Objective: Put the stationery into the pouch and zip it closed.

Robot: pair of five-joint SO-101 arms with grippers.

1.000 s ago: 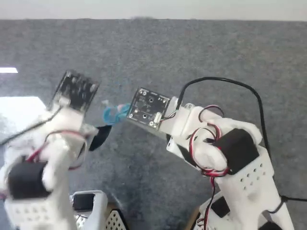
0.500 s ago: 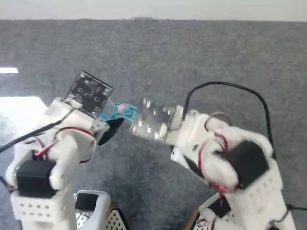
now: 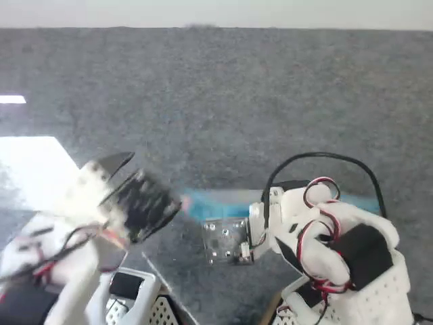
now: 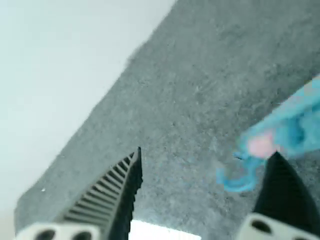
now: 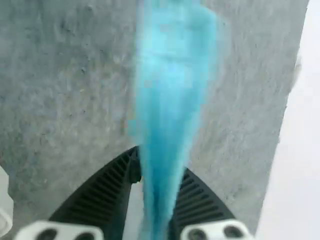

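The blue pouch (image 3: 220, 201) is held stretched out above the grey mat, blurred, with a small pink bit (image 3: 183, 201) at its left end. My right gripper (image 5: 160, 165) is shut on the pouch (image 5: 172, 100), which runs away from between the fingers. In the high view the right arm's wrist board (image 3: 226, 240) covers that grip. My left gripper (image 4: 205, 155) is open with nothing between its fingers. The pouch's end (image 4: 280, 135) with the pink bit (image 4: 260, 145) lies just beyond one fingertip. In the high view the left gripper (image 3: 111, 166) is raised at the near left, close beside the pouch.
Grey mat (image 3: 223, 95) covers the table, with a pale strip along its far edge. A bright white patch (image 3: 30, 166) lies at the left. The arms' bases (image 3: 132, 298) stand at the near edge.
The left arm has turned a little and stays close beside the pouch. The right arm has pulled toward the near edge, and the pouch has come with it and is now held stretched out.
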